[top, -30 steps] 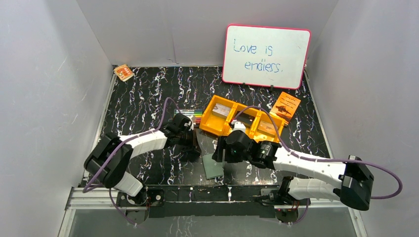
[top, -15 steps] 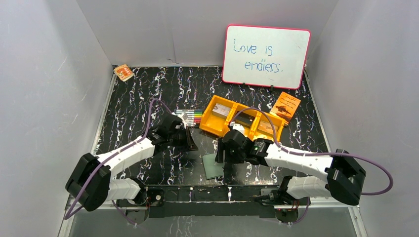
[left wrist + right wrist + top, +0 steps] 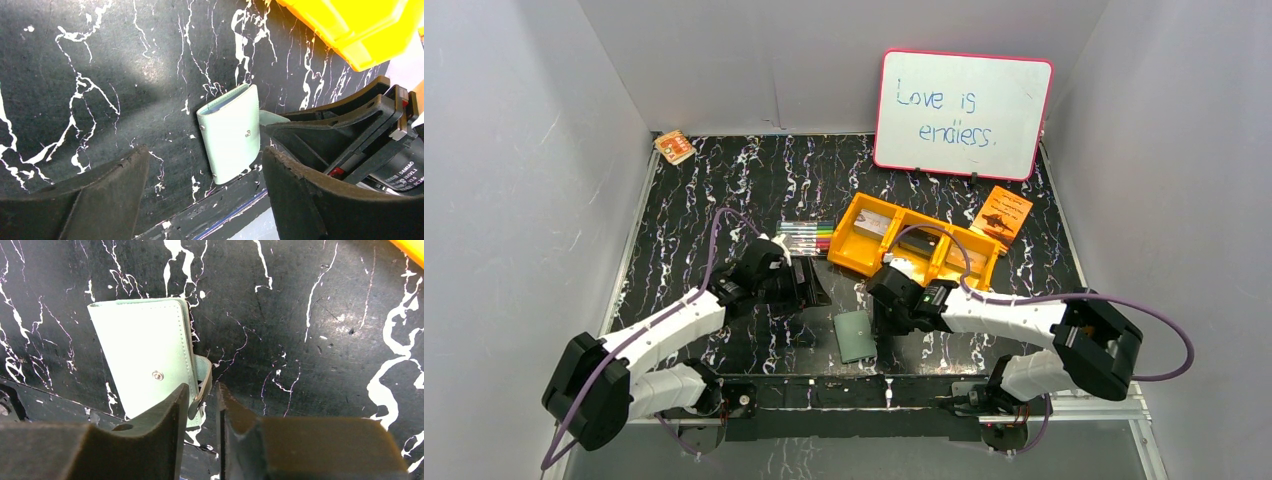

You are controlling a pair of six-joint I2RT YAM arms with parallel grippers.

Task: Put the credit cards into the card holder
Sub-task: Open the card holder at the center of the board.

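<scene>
- Shows the left gripper (image 3: 802, 286) drawn back from the card holder (image 3: 856, 336) since a second ago, with its jaws gone from clenched to spread wide.
- Shows the right gripper (image 3: 202, 387) come in lower and closer over the same second, with its jaws narrowed from wide.
- Finds the left jaws released, grasping nothing.
- Places the card holder, folded shut and flat on the table (image 3: 310, 315), ahead of the left jaws, apart from both fingers and nearer the finger on the right of that wrist view.
- Places the holder's side tab (image 3: 202, 371) between the right fingertips, the rest of the holder lying out to one side of those jaws.
- Leaves a thin dark sliver between tab and one finger; cannot tell whether the right jaws already pinch it.
- Sets the orange bin (image 3: 914, 250) beyond the right jaws, apart from the card holder.
</scene>
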